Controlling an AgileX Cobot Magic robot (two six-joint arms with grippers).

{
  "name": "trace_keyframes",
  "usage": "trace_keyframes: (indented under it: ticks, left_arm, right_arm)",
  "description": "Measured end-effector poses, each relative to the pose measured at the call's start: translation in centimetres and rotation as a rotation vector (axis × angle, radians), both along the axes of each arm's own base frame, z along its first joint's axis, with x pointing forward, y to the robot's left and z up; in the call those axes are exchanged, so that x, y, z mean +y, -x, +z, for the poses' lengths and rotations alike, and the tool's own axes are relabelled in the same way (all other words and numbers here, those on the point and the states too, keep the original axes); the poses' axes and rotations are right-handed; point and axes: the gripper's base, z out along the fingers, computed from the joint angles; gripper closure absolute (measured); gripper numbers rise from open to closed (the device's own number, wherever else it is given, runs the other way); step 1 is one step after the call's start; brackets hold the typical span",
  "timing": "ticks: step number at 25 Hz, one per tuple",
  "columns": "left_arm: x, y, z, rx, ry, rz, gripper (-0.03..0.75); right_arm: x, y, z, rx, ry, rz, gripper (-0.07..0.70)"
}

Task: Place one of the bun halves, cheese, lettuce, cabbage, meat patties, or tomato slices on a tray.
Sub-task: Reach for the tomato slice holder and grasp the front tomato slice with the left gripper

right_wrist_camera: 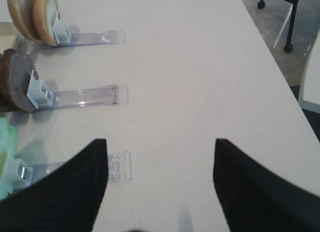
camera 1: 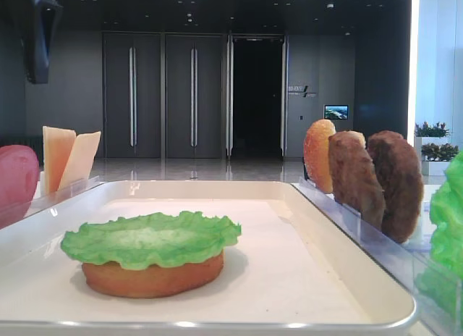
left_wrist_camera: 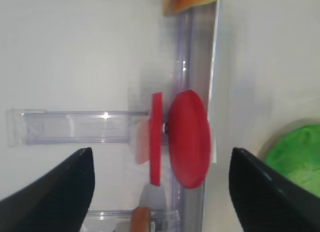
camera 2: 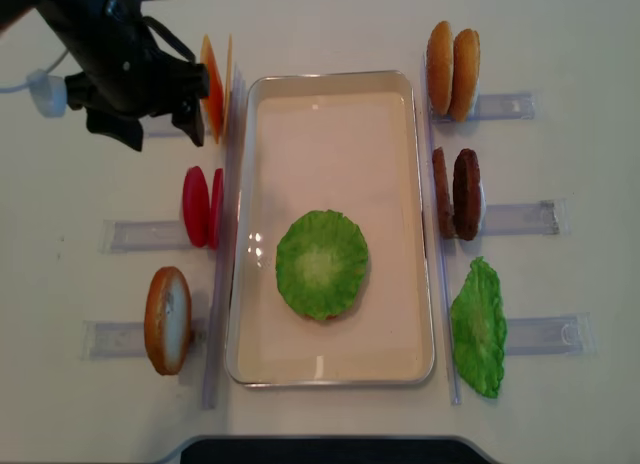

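The off-white tray (camera 2: pixel 425 224) holds a green lettuce leaf (camera 2: pixel 322 263) lying on a bun half (camera 1: pixel 152 276). Left of the tray, two red tomato slices (camera 2: pixel 200 206) stand on edge in a clear rack, with cheese slices (camera 2: pixel 214 86) behind them and another bun half (camera 2: pixel 168 319) nearer the front. My left gripper (camera 2: pixel 160 134) hangs open and empty next to the cheese. In the left wrist view the tomato slices (left_wrist_camera: pixel 187 139) show between its spread fingers (left_wrist_camera: pixel 75 192). My right gripper (right_wrist_camera: pixel 160 142) is open over bare table.
Right of the tray stand two bun halves (camera 2: pixel 452 56), two brown meat patties (camera 2: pixel 457 194) and a second lettuce leaf (camera 2: pixel 478 326), each in a clear rack (camera 2: pixel 520 218). The table's right edge (right_wrist_camera: pixel 280 67) runs close to the right gripper.
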Motion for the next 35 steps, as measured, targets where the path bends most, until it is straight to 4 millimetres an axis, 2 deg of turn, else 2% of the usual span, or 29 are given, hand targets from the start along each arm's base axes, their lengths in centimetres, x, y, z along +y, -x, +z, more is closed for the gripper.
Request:
trace_keyframes:
  ticks: [6,11,35]
  left_arm:
    - [-3.0,0.4,-1.2,0.019,0.003,-0.026,0.076]
    - [-4.2,0.4,-2.4,0.05,-0.01,-0.038,0.076]
    - [-5.0,-0.8,-7.5,0.184,-0.095,-0.039,0.076]
  right_arm:
    - [0.0,0.0,0.0,0.0,0.0,0.0,0.167]
    - [0.0,0.0,0.0,0.0,0.0,0.0,0.167]
    - [0.0,0.0,0.0,0.0,0.0,0.0,0.167]
